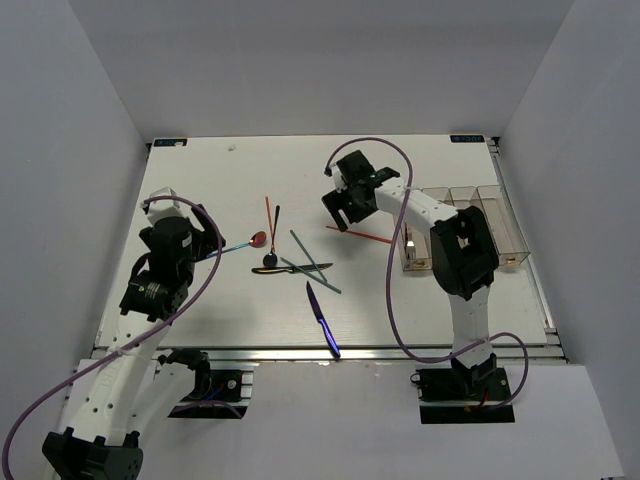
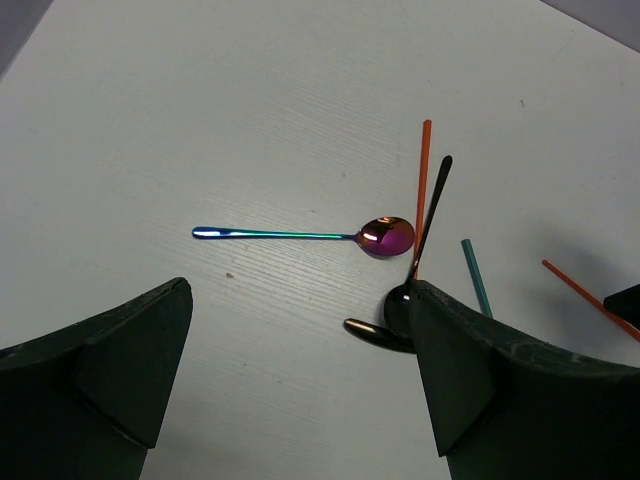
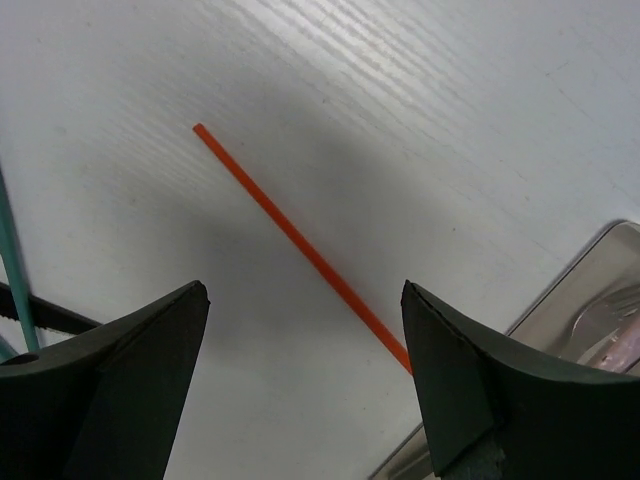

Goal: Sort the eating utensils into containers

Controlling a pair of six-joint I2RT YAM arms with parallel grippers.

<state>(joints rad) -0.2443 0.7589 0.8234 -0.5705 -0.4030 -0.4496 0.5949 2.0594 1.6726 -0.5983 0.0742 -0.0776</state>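
Loose utensils lie mid-table: a red-bowled spoon, black spoon, red chopstick, teal chopsticks, dark knife and blue knife. A second red chopstick lies left of the containers. My left gripper is open and empty, just left of the red-bowled spoon; the black spoon is by its right finger. My right gripper is open, hovering over the second red chopstick, which runs between its fingers.
In the right wrist view a clear bin holding a silver utensil sits at the lower right, and a teal chopstick and the dark knife's blade show at the left edge. Grey walls enclose the table on three sides.
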